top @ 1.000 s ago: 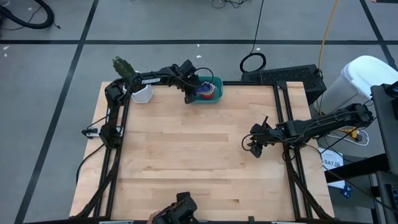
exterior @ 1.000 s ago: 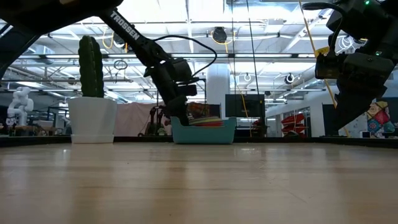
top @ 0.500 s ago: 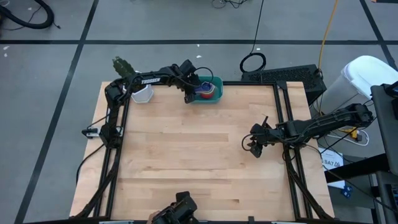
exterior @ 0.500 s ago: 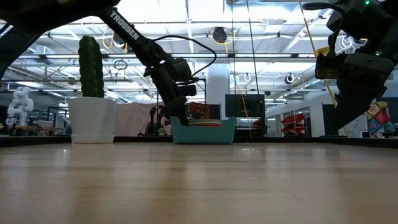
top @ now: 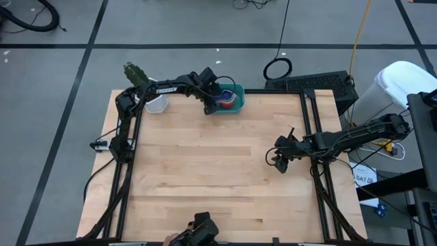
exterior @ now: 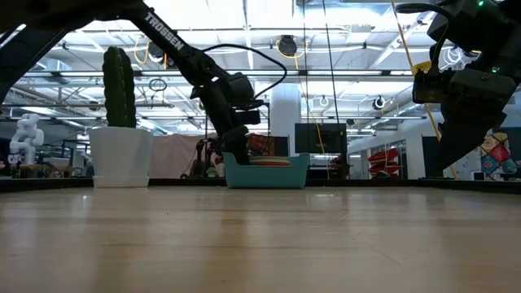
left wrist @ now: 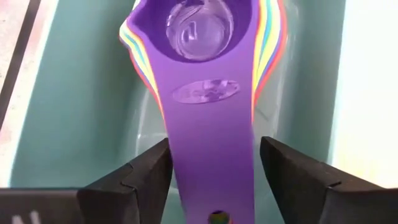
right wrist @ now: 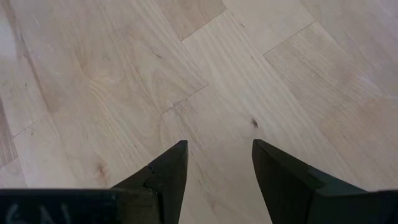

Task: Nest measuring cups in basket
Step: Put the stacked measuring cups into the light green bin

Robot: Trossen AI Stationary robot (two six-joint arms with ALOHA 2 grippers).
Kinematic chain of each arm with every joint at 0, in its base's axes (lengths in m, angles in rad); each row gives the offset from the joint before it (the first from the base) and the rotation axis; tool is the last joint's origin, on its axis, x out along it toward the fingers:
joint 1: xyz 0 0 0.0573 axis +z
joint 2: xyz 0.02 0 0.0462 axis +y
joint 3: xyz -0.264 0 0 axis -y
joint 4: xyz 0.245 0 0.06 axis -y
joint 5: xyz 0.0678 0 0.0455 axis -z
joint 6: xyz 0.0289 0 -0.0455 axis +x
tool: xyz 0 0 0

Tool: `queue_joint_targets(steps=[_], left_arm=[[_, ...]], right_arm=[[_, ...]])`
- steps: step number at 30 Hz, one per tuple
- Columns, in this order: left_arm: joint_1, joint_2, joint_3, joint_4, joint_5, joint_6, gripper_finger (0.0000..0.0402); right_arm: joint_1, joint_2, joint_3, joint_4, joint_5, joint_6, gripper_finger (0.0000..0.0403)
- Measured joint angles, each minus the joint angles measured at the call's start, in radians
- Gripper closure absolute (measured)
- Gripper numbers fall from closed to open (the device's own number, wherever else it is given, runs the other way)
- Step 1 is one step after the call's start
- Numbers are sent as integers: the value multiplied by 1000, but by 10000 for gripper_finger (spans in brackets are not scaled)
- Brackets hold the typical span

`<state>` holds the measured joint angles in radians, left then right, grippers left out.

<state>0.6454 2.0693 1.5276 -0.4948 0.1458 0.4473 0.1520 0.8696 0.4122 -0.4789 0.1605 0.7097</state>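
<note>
a pale butcher-block wooden surface (top: 212,171) with a black metal frame at its edges carries a teal rounded-rectangular plastic basket (top: 235,106) at its far edge. a white pot (top: 156,103) holding a green cactus stands on the same far edge, well apart from the basket, toward the left arm's base.

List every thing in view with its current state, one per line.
Cups: nested in one stack, purple on top, lying in the basket.
Basket: upright at the table's far edge, holding the stack.
Left gripper: open, fingers either side of the purple handle.
Right gripper: open, empty, over bare table.
</note>
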Motion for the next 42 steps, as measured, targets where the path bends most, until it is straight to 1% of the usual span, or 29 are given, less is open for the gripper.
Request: queue_joint_targets(steps=[6, 9, 18, 32, 42], left_arm=[[1, 0, 0, -1, 0, 0, 170], [2, 0, 0, -1, -15, -1, 170], [2, 0, 0, 30, -16, -9, 170], [2, -2, 0, 27, -15, -13, 169], [7, -46, 0, 27, 11, -24, 169]], right_arm=[[0, 0, 0, 0, 0, 0, 232], [0, 0, 0, 0, 0, 0, 232], [0, 0, 0, 0, 0, 0, 232], [0, 0, 0, 0, -1, 0, 232], [0, 0, 0, 1, -5, 0, 232]])
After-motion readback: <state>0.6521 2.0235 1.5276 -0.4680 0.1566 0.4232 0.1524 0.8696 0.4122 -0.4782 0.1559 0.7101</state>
